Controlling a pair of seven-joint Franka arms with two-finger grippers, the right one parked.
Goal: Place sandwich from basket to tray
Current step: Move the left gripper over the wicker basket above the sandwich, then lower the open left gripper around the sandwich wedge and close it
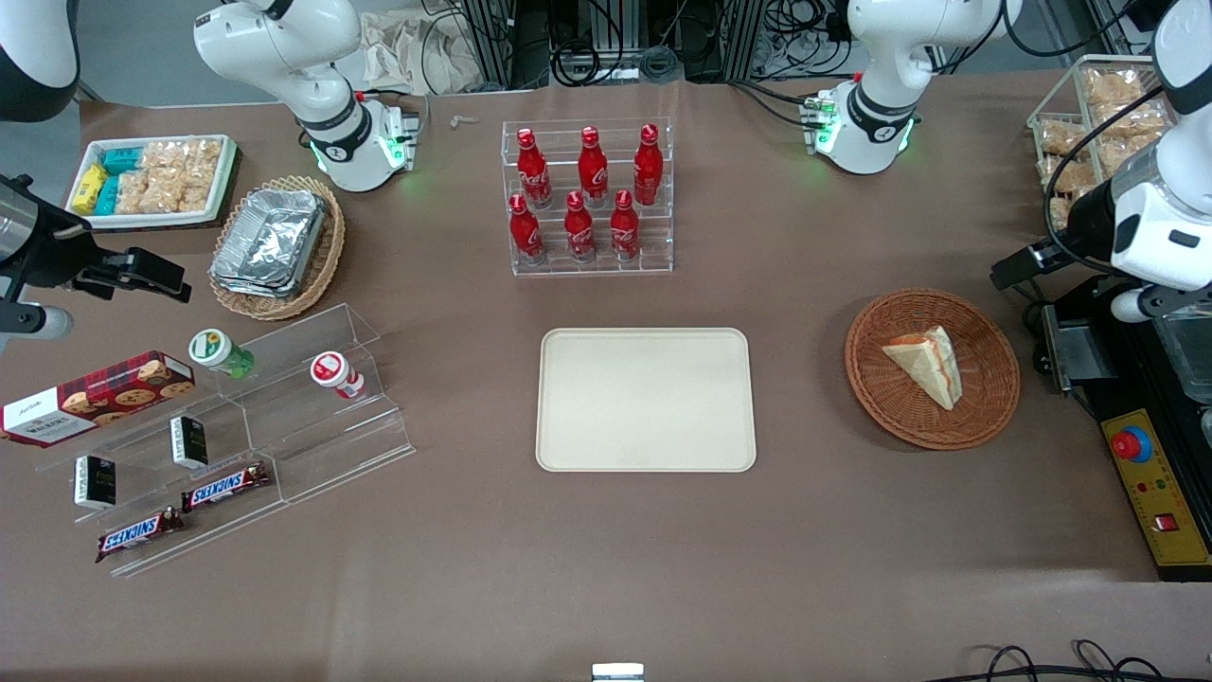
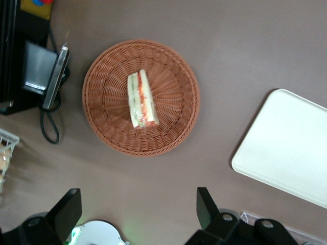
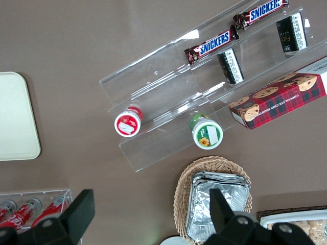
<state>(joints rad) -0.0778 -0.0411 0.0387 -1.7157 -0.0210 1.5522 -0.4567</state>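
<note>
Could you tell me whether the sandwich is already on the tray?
No, the sandwich lies in the basket; the tray is bare, the open gripper above the basket.

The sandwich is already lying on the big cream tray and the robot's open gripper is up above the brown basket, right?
Not quite. The sandwich is in the round brown wicker basket, not on the cream tray, which holds nothing; the front view shows this. The rest holds: in the left wrist view the gripper hangs open above the basket.

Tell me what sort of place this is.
Likely a robot lab's mock snack counter: cola bottles in a rack, a sandwich in a basket, an emergency-stop box. The gripper hangs open above.
</note>
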